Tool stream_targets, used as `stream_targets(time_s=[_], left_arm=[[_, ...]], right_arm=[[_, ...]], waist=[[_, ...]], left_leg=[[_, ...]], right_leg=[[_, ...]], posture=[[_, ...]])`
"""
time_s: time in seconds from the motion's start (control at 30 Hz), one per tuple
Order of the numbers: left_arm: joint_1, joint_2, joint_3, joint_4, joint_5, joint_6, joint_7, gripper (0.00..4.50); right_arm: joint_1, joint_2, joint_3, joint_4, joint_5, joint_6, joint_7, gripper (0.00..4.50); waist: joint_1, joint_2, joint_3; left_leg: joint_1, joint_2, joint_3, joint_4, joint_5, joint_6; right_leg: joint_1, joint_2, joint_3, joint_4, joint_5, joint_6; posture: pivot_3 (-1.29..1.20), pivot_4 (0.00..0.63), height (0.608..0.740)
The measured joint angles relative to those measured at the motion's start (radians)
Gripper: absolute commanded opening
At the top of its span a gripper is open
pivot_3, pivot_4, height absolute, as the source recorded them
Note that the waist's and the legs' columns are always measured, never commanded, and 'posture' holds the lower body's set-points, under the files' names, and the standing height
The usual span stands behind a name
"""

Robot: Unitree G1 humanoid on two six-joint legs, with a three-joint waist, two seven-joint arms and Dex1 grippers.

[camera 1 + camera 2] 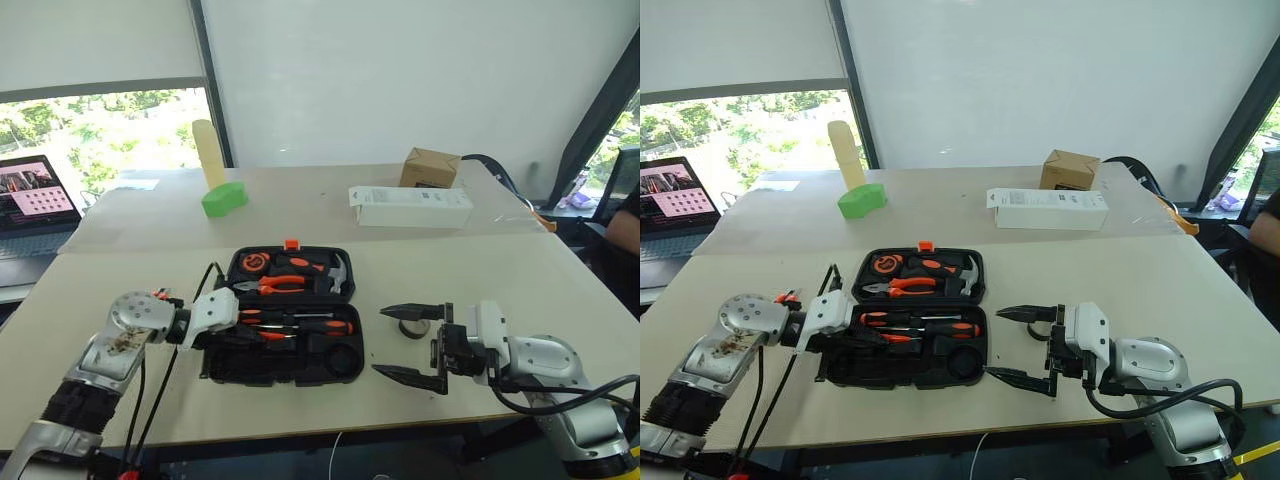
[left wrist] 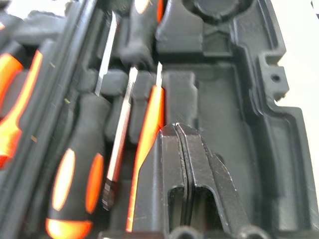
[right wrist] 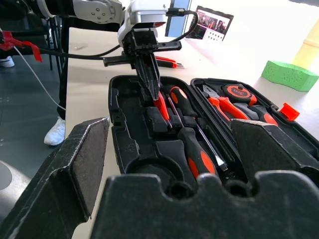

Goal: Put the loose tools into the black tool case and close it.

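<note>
Case lies open at centre frame on the table, screwdrivers seated in the near half. Left gripper, fingers pressed together and empty, dips into the case's left end beside the slim orange tool. Right gripper spread wide, just right of the case; tape roll behind it.
</note>
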Motion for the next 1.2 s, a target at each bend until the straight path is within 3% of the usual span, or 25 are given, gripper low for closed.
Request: stream_targets(time_s=[0.93, 1.1, 1.2], left_arm=[[0.015, -0.004, -0.003, 0.049, 0.069, -0.074, 0.079, 0.06], [0.107, -0.014, 0.091, -0.028, -0.04, 0.034, 0.114, 0.06], [0.162, -0.021, 0.237, -0.078, -0.164, 0.08, 0.149, 0.73]], right_arm=[[0.0, 0.0, 0.004, 0.0, 0.0, 0.0, -0.006, 4.5], [0.0, 0.004, 0.002, 0.001, 0.0, -0.001, -0.011, 4.5], [0.005, 0.005, -0.01, 0.004, 0.004, -0.009, -0.008, 4.5]], waist=[[0.0, 0.0, 0.0], [-0.007, 0.0, 0.0], [-0.009, -0.001, 0.0]], left_leg=[[0.001, 0.0, 0.0, 0.0, 0.0, 0.0], [0.0, 0.001, 0.0, 0.0, 0.0, 0.0], [-0.002, 0.001, 0.0, 0.0, 0.0, 0.0]], right_leg=[[0.001, 0.0, 0.0, 0.001, 0.0, 0.0], [-0.001, 0.0, 0.0, 0.001, 0.0, 0.0], [-0.002, 0.0, 0.0, 0.001, 0.0, 0.0]], posture=[[0.0, 0.15, 0.74], [0.0, 0.15, 0.74], [0.0, 0.15, 0.74]])
